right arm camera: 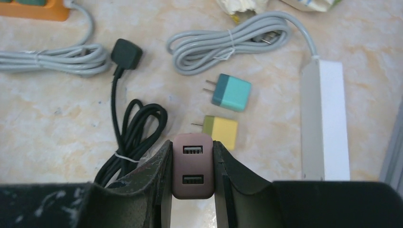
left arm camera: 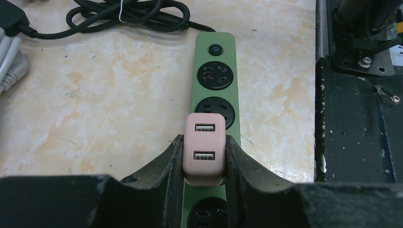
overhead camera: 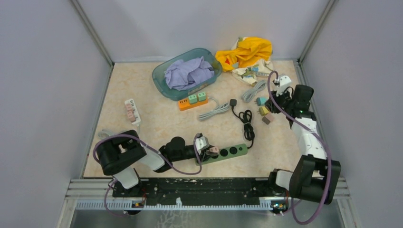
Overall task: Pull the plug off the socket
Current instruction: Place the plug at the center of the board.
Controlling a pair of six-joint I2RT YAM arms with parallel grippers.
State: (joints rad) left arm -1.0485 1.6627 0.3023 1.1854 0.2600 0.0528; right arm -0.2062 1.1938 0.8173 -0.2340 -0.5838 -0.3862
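The left wrist view shows the left gripper closed on the sides of a pink plug, one finger on each side. The plug sits on a green power strip, just this side of two free sockets and the switch. Whether its prongs are seated in the socket cannot be told from this angle.

The top view adds what the wrist view misses: the strip lies near the front edge of the table, and its black cord is coiled behind it.

The right wrist view shows the right gripper clamped on a brown plug, with a yellow plug and a teal plug lying loose just beyond it. From above, these fingers are hard to make out.
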